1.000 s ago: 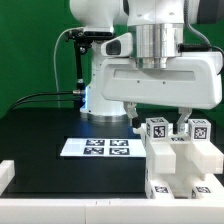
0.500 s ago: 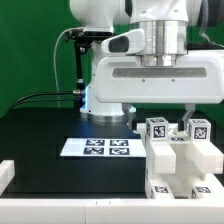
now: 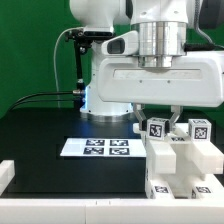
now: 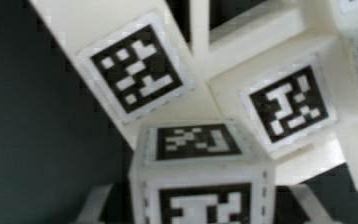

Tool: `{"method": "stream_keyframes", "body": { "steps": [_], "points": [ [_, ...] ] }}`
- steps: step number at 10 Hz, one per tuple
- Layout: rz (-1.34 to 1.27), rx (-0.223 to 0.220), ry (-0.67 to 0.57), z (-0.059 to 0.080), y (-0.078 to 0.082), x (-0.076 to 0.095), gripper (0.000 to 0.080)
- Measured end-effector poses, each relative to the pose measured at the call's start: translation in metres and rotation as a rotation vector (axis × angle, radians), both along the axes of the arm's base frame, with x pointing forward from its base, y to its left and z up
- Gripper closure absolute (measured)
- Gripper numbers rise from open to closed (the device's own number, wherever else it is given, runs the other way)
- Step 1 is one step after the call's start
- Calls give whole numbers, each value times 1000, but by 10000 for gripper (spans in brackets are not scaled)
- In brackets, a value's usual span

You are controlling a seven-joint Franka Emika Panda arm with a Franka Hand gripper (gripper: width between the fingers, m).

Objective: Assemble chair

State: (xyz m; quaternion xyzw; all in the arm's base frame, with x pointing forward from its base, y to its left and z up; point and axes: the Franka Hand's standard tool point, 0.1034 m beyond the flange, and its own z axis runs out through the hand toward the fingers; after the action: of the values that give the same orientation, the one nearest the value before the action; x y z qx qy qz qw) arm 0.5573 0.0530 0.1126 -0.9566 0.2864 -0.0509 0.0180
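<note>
The chair [image 3: 180, 160] is sitting as a blocky white stack of tagged pieces near the table's [image 3: 40, 130] front edge, toward the exterior view's right corner. The gripper [image 3: 160, 122] is hanging over its top posts, fingers flanking one tagged post; it is gripping that post. The marker board [image 3: 97, 148] is lying just beside.

White chair [image 3: 182, 160] with black-and-white square tags; white marker board [image 3: 98, 148]; black table [image 3: 40, 135]; green backdrop [image 3: 30, 50].

The chair [image 3: 180, 160] reaches the exterior view's right edge; its tags [image 4: 144, 62] blur up close.
</note>
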Motion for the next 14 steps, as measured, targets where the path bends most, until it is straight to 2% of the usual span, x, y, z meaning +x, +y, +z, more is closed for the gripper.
{"method": "stream_keyframes", "body": {
  "steps": [3, 5, 6, 7, 8, 9, 10, 11, 12, 14],
  "points": [
    [-542, 83, 13, -1, -5, -2, 517],
    [-805, 132, 9, -2, -5, -4, 515],
    [-863, 140, 15, -2, -5, -4, 515],
    [-915, 144, 18, -2, -5, -5, 464],
    [-912, 143, 18, -3, -5, -5, 327],
    [-865, 136, 18, -3, -5, -5, 327],
    [-790, 128, 30, -3, -1, -6, 192],
    [-686, 121, 30, -2, 1, -7, 163],
    [-512, 96, 27, -1, 4, -7, 163],
    [-367, 73, 28, -3, 6, -8, 152]
  ]
}}
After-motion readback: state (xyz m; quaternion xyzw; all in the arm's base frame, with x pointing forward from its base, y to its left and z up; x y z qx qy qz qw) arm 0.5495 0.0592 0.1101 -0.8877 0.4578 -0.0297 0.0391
